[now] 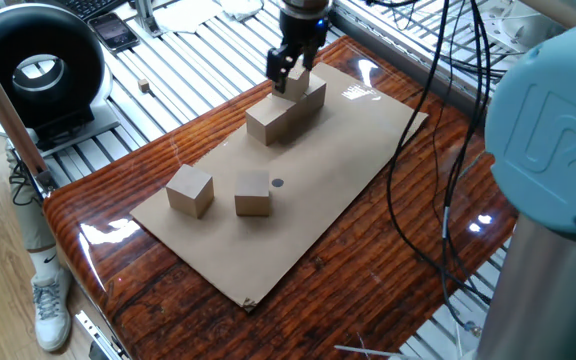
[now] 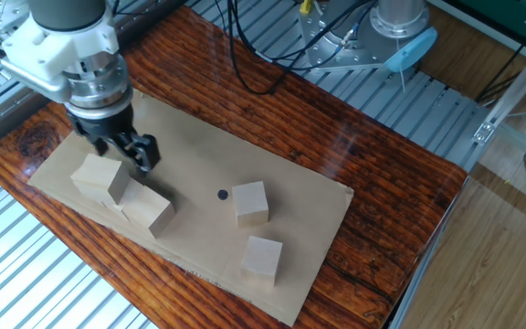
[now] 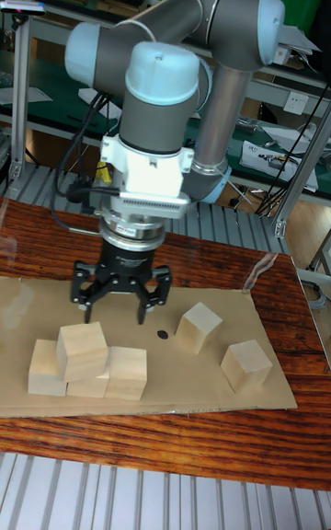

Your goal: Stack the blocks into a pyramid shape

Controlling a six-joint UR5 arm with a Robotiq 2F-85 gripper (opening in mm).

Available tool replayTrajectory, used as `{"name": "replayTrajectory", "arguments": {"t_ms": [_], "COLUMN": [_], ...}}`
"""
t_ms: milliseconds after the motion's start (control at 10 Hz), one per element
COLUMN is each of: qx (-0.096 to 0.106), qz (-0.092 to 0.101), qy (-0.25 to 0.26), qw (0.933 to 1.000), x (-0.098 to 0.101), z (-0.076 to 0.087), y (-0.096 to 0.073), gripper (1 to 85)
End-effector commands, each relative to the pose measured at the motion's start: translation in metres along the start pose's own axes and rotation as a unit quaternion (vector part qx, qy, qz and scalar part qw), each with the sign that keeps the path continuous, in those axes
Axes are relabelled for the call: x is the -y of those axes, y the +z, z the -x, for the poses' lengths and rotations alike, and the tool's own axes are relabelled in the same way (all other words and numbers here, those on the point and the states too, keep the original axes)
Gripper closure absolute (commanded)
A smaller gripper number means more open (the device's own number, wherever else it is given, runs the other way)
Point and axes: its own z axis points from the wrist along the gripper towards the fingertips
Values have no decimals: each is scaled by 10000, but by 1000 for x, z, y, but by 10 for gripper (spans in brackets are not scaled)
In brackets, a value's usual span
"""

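Observation:
A pile of blocks [image 3: 90,364] stands at the left end of the cardboard sheet: a base row of three with one block [image 3: 83,349] resting on top. The same pile [image 1: 284,107] shows in both other fixed views. My gripper [image 3: 118,307] hovers open just above and behind the pile, touching nothing and holding nothing; it also shows as gripper [image 1: 286,74] and gripper [image 2: 128,153]. Two loose blocks lie apart on the sheet: one block [image 3: 199,328] near the black dot, another block [image 3: 245,366] further right.
The cardboard sheet [image 1: 318,170] lies on a glossy wooden table [image 1: 388,270] and has a black dot [image 1: 277,183] on it. A round black device [image 1: 33,70] and a tiny wooden cube [image 1: 144,87] sit on the slatted metal surface. Black cables [image 1: 448,150] hang beside the table.

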Motion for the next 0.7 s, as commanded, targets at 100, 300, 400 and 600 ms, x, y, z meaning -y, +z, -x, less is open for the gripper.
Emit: {"name": "replayTrajectory", "arguments": {"t_ms": [100, 300, 400, 600], "qx": [-76, 133, 110, -19], "qz": [744, 1183, 1090, 908], "qy": [-6, -404, -687, -1317], "qw": [9972, 9921, 9916, 9871], "x": [-80, -116, -118, -126], "z": [8, 21, 18, 1], "y": [-10, -6, 0, 16], "gripper": [150, 57, 30, 7]}}
